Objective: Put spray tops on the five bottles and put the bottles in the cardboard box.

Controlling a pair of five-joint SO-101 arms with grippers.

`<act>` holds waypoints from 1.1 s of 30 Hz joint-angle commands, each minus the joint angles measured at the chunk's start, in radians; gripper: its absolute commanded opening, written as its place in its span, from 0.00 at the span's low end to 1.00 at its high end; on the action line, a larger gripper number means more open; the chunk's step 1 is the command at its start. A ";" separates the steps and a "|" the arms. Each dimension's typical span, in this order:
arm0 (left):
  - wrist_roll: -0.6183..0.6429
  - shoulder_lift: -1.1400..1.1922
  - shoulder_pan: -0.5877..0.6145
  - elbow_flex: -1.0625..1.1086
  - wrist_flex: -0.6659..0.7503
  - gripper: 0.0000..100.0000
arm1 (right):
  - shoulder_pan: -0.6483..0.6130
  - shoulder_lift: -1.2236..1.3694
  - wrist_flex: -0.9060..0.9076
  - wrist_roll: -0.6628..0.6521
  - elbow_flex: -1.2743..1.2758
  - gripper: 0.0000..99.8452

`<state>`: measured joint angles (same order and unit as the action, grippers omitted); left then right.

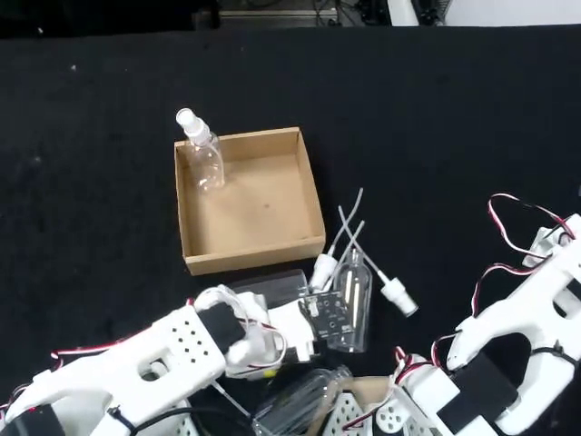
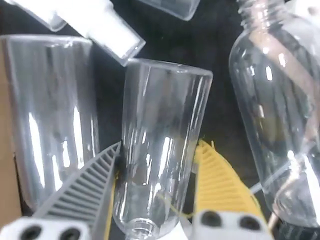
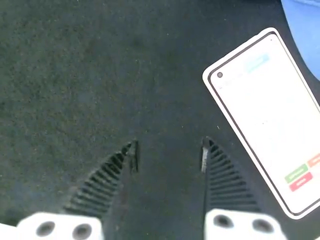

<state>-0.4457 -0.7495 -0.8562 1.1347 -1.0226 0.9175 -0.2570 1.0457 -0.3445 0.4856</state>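
Observation:
My left gripper (image 2: 159,147) is shut on a clear capless bottle (image 2: 165,100) lying on the black table, its neck toward the wrist; the grey and yellow fingers (image 2: 95,185) press its sides. From above, this gripper (image 1: 318,318) sits just in front of the cardboard box (image 1: 250,245). Capless bottles lie on either side of it, one by the box wall (image 1: 272,289) and one (image 1: 352,295) farther out. Another bottle (image 1: 295,404) lies near the front edge. A bottle with a spray top (image 1: 201,150) leans in the box's far-left corner. Three loose spray tops (image 1: 324,268) (image 1: 399,295) lie beside the box. My right gripper (image 3: 167,155) is open over bare cloth.
A phone (image 3: 270,120) lies on the table next to the right gripper, with a blue object (image 3: 305,20) beyond it. The right arm (image 1: 508,345) rests at the front right. The box floor (image 1: 263,204) has room.

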 commanded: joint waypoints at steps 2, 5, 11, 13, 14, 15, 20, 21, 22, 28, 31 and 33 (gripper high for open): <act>0.005 -0.011 0.067 -0.265 -0.222 0.09 | 0.025 -0.002 -0.015 -0.006 -0.053 0.17; 0.000 -0.011 0.154 -0.475 -0.411 0.09 | 0.020 -0.008 0.014 -0.003 -0.059 0.17; -0.081 0.000 0.338 -0.934 -0.620 0.09 | -0.060 -0.010 0.069 0.003 -0.074 0.17; -0.083 0.002 0.394 -1.075 -0.628 0.09 | -0.094 -0.010 0.084 0.021 -0.076 0.17; -0.083 0.002 0.433 -1.141 -0.628 0.09 | -0.107 -0.012 0.098 0.035 -0.076 0.17; -0.083 0.002 0.484 -1.193 -0.624 0.09 | -0.124 -0.012 0.110 0.041 -0.077 0.17; -0.080 0.000 0.776 -1.299 -0.557 0.09 | -0.258 -0.012 0.155 0.046 -0.077 0.17; -0.074 0.000 0.846 -1.299 -0.534 0.09 | -0.292 -0.018 0.164 0.060 -0.084 0.17; -0.048 0.002 0.917 -1.297 -0.511 0.09 | -0.321 -0.030 0.178 0.081 -0.088 0.17; 0.203 0.000 1.333 -1.112 -0.275 0.09 | -0.542 -0.199 0.230 0.107 -0.064 0.17; 0.322 0.000 1.503 -0.949 -0.209 0.09 | -0.707 -0.272 0.190 0.107 0.015 0.17; 0.362 0.002 1.595 -0.817 -0.170 0.09 | -0.810 -0.297 0.126 0.107 0.091 0.17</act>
<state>-0.1941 -0.7495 0.5370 0.1220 -1.2850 0.3161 -0.4519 1.2605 -0.2447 0.4887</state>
